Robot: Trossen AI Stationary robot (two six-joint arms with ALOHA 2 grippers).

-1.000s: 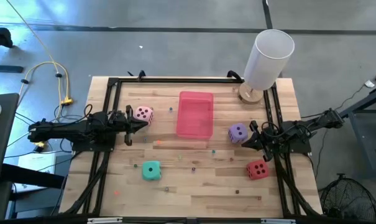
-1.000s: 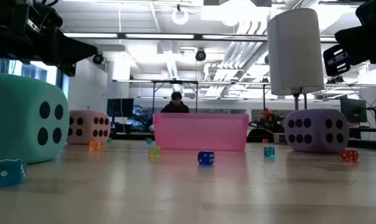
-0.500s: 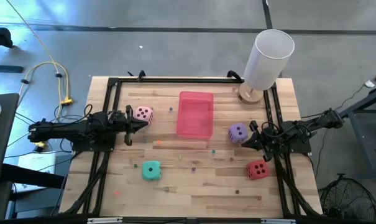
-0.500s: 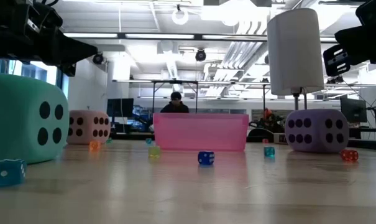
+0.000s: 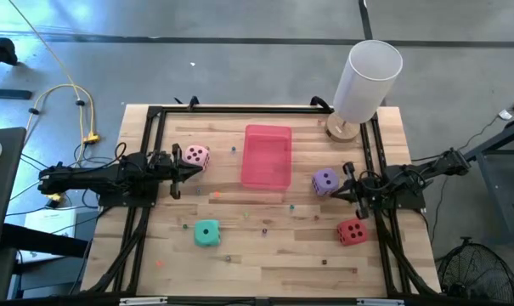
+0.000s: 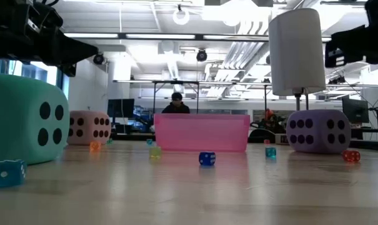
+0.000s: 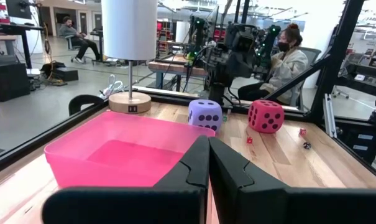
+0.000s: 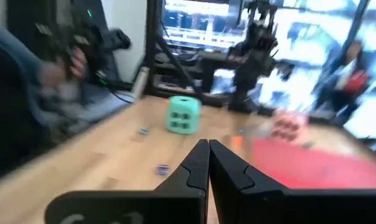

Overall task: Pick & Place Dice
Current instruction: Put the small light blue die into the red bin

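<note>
Four dice rest on their bottom faces on the wooden table: pale pink (image 5: pixel 197 155) at the left, purple (image 5: pixel 325 180) at the right, red (image 5: pixel 353 231) near the right front, teal green (image 5: pixel 207 233) near the left front. My left gripper (image 5: pixel 187 170) hovers shut and level just on the near side of the pink die, pointing toward the table's right; its shut fingers (image 7: pixel 208 158) face the pink tray (image 7: pixel 113 155). My right gripper (image 5: pixel 336 194) hovers shut and level beside the purple die, pointing toward the table's left; the right wrist view (image 8: pixel 208 158) is blurred.
The flat pink tray (image 5: pixel 267 155) lies at mid table. A white cylinder lamp (image 5: pixel 367 81) stands on a wooden base at the far right corner. Several small coloured dice, such as a blue one (image 6: pixel 206 159), lie scattered on the table. A person (image 7: pixel 287 56) sits beyond the right edge.
My right gripper has rolled about the line along which it points, staying in place and shut. The dice and my left gripper have kept still.
</note>
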